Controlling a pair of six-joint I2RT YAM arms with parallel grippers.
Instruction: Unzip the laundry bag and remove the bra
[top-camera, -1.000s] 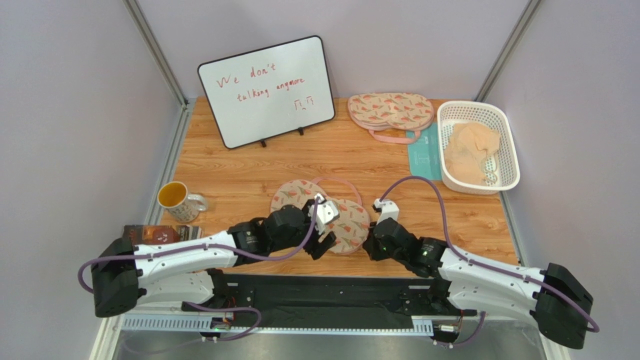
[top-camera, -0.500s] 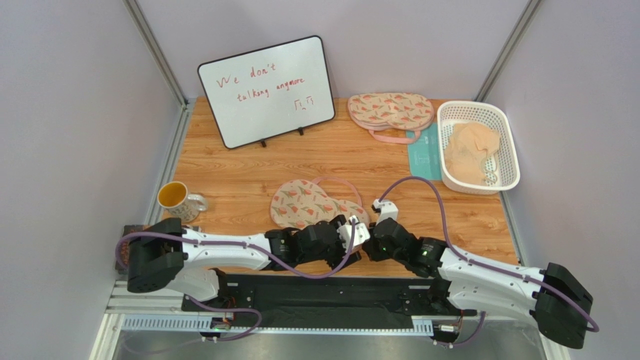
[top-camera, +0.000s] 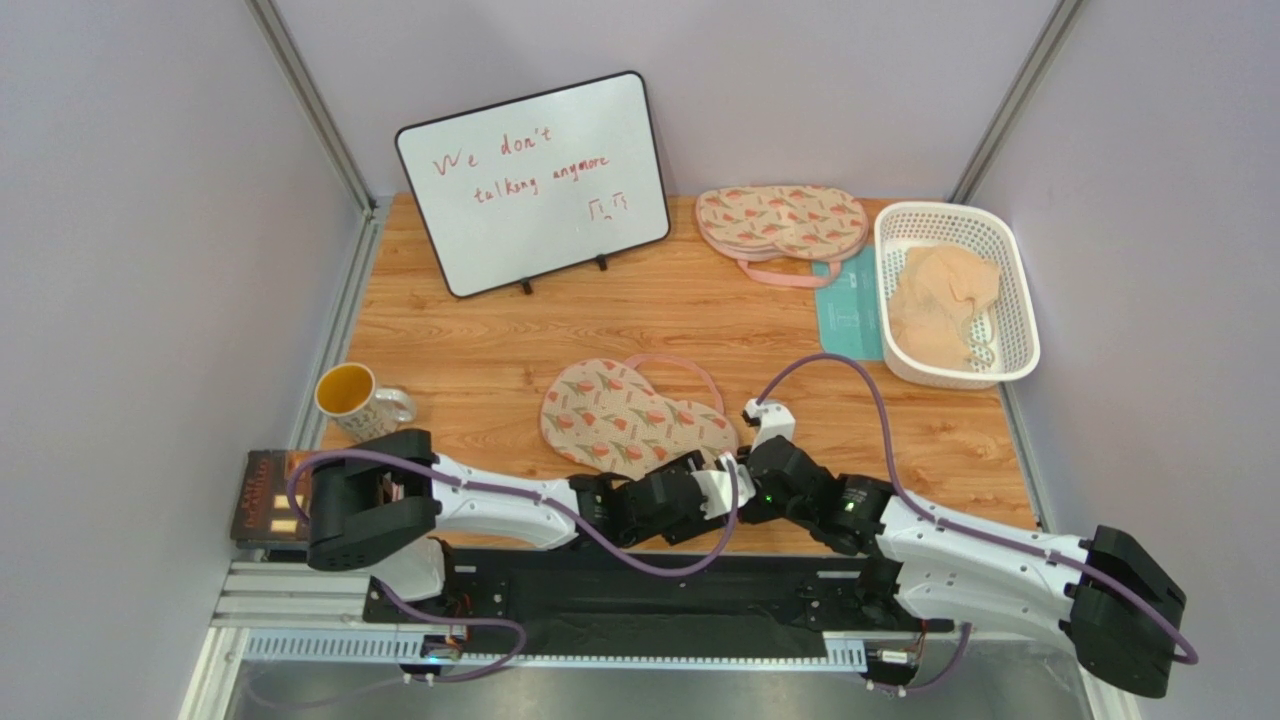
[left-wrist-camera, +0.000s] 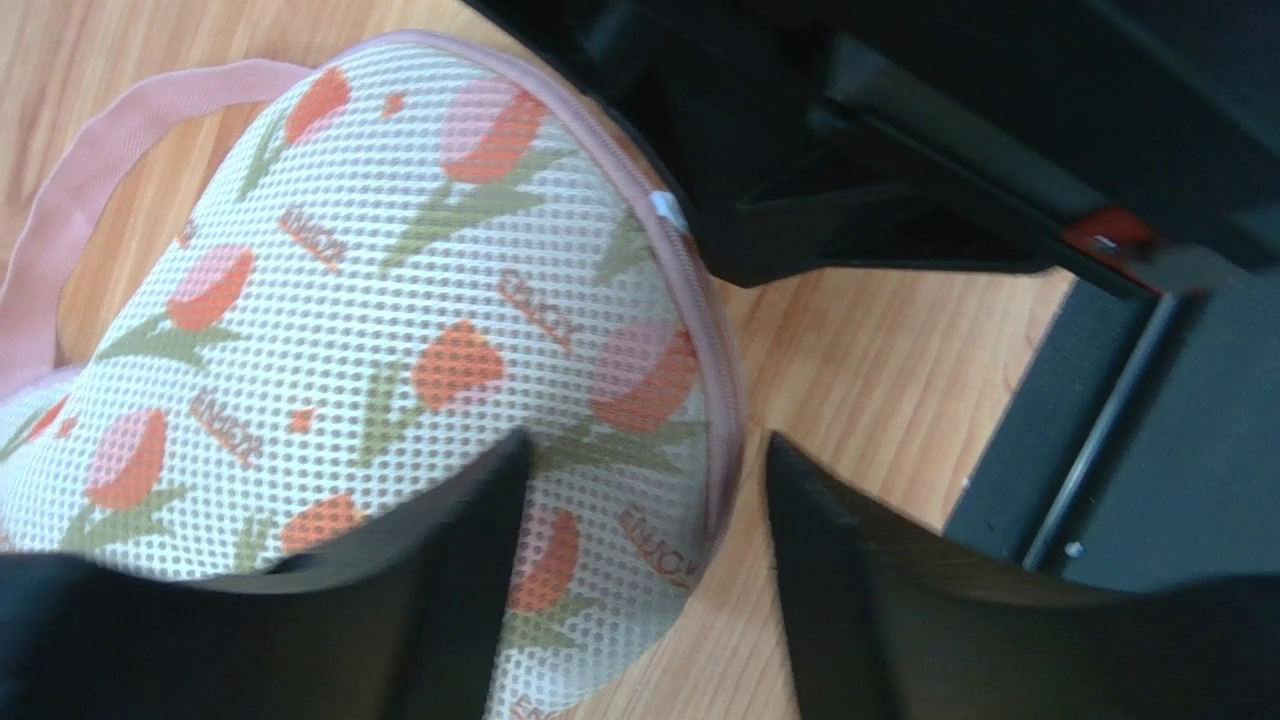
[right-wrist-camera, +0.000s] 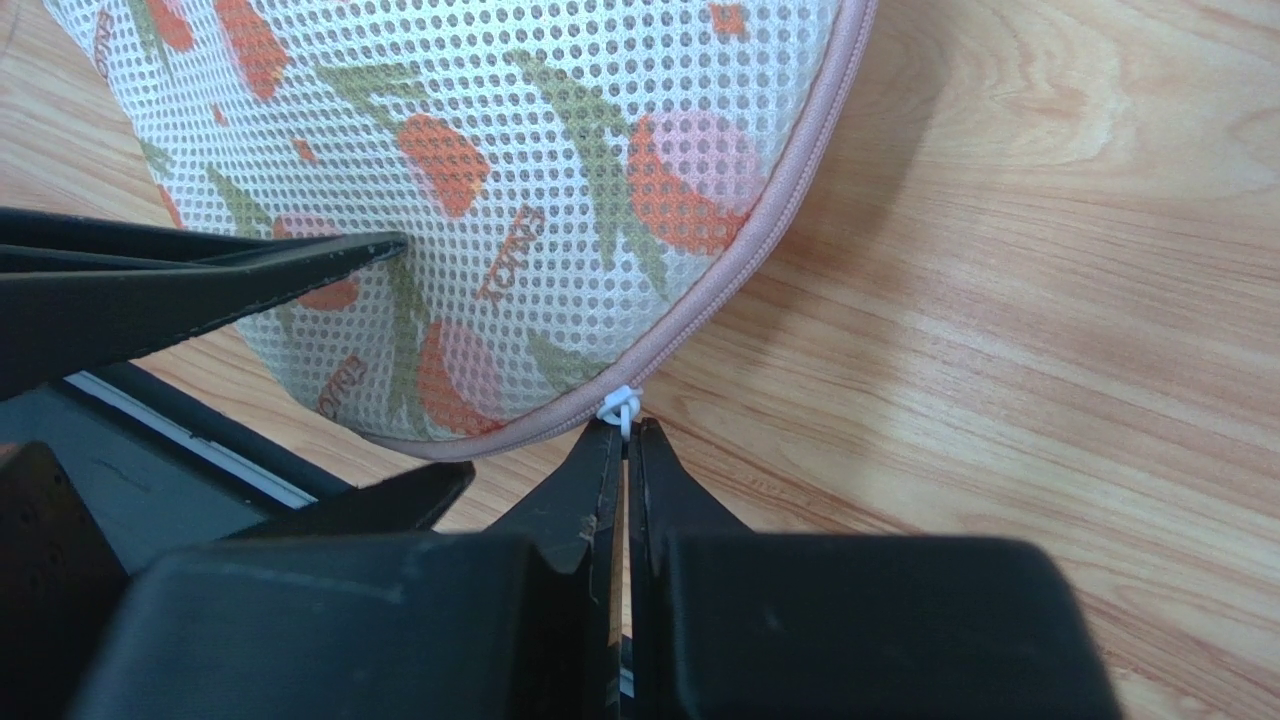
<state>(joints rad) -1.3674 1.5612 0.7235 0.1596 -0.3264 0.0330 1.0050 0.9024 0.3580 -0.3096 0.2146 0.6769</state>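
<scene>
- Against the frame of a second ago, the left gripper (top-camera: 712, 483) is no longer over the middle of the laundry bag (top-camera: 631, 417). It is now found at the bag's lower right end, close against the right gripper (top-camera: 744, 483), whose place is unchanged.
- More of the bag's print is thereby uncovered in the top view. The bag is seen lying at the centre of the table (top-camera: 496, 338), with its pink strap toward the upper edge.
- Only in the right wrist view are the right jaws shown pressed together on the white zipper pull (right-wrist-camera: 619, 405) at the pink trim.
- In the left wrist view the left jaws are seen apart, with one finger (left-wrist-camera: 451, 585) over the mesh and the other over bare wood beside the trim.
- The gripped end is set near the table's lower edge. Bare wood is left to the right toward the basket (top-camera: 957, 212) and to the upper left toward the whiteboard (top-camera: 534, 180).
</scene>
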